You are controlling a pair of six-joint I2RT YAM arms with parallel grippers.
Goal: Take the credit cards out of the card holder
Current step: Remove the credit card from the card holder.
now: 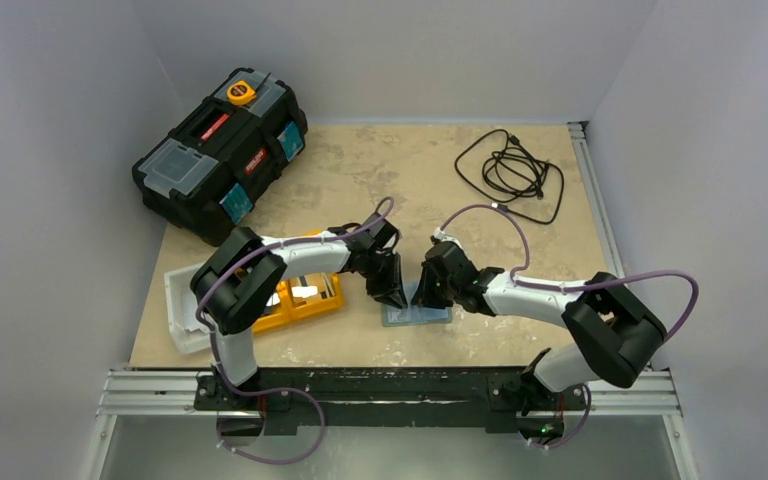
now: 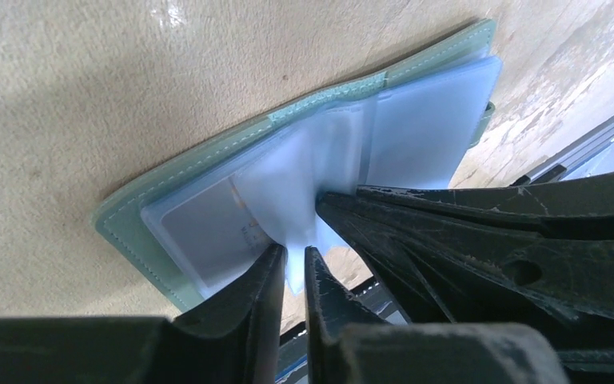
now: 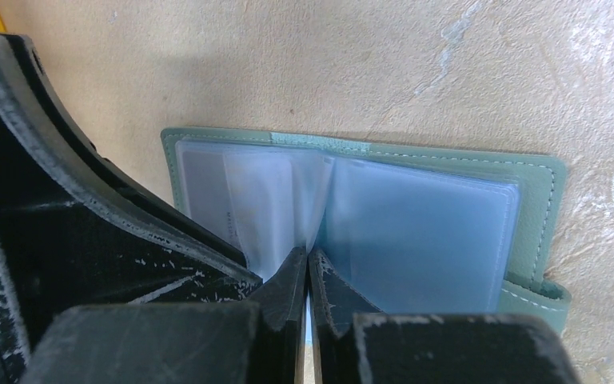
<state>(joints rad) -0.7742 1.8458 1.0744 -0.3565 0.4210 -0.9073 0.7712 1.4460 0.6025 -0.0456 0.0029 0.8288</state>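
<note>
The grey-green card holder [image 1: 418, 314] lies open on the table, its pale blue plastic sleeves fanned up; it also shows in the left wrist view [image 2: 168, 200] and the right wrist view [image 3: 540, 180]. My left gripper [image 1: 392, 291] [image 2: 294, 260] is closing on a translucent sleeve leaf at the spine. My right gripper [image 1: 428, 292] [image 3: 308, 264] is shut on a thin sleeve leaf beside it, its fingers close to the left gripper's. A whitish-grey credit card [image 2: 208, 228] sits inside the left sleeve, also in the right wrist view [image 3: 201, 186]. Other cards are hidden.
An orange two-compartment tray [image 1: 305, 296] and a white tray [image 1: 180, 305] lie left of the card holder under my left arm. A black toolbox [image 1: 222, 150] stands at the back left. A coiled black cable [image 1: 510, 170] lies at the back right.
</note>
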